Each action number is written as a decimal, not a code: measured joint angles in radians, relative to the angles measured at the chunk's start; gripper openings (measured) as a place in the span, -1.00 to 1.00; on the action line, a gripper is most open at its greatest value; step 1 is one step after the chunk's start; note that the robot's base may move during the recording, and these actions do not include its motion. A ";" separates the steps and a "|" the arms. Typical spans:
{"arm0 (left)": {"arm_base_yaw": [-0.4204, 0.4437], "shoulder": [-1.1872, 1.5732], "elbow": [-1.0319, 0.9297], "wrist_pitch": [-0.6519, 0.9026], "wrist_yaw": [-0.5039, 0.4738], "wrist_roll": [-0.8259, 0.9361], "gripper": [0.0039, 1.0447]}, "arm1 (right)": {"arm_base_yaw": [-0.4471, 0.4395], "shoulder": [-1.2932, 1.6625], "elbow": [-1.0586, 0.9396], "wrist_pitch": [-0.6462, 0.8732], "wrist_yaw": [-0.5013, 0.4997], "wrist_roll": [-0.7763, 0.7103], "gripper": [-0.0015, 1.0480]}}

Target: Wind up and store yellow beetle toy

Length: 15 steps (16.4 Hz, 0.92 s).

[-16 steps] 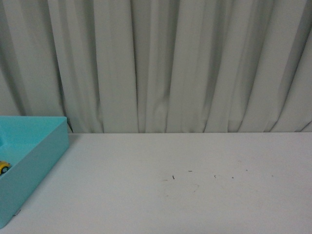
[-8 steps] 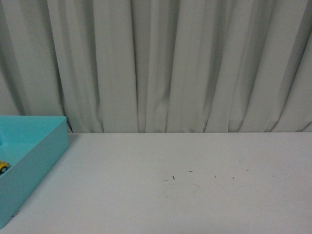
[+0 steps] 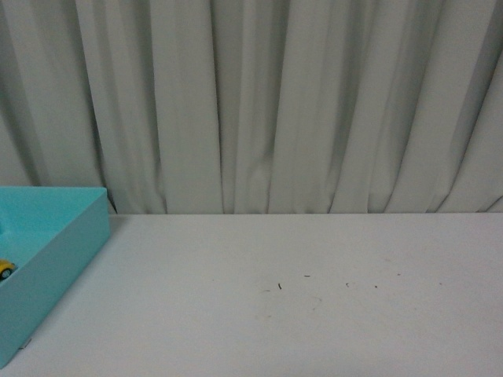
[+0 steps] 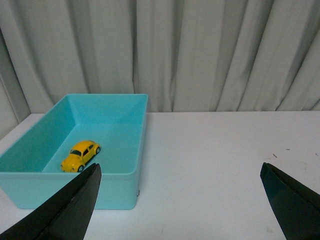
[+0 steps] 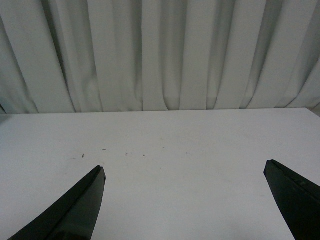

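Judging storage done, I see the beetle (image 4: 80, 155) resting on its wheels inside the bin (image 4: 120, 186) ahead of my wide-open, empty left gripper (image 4: 181, 205), right gripper (image 5: 185, 205) likewise spread, so only retreat remains

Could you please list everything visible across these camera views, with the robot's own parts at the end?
yellow beetle toy: one, glossy yellow with dark windows, on the floor of the bin, on its wheels; only a sliver shows at the front view's left edge.
bin: one, turquoise, open-topped, on the table's left side near the curtain.
table: one, white, with a few small dark specks near its middle.
curtain: one, pale grey, pleated, hanging behind the table.
left gripper: one, black, jaws wide apart and empty, above the table, facing the bin.
right gripper: one, black, jaws wide apart and empty, above bare table.
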 joint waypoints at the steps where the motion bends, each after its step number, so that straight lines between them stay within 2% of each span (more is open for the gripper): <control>1: 0.000 0.000 0.000 0.000 0.000 0.000 0.88 | 0.000 0.000 0.000 0.000 0.000 0.000 0.87; 15: 0.000 0.000 0.000 0.000 0.000 0.000 0.88 | 0.000 0.000 0.000 0.000 0.000 0.000 0.87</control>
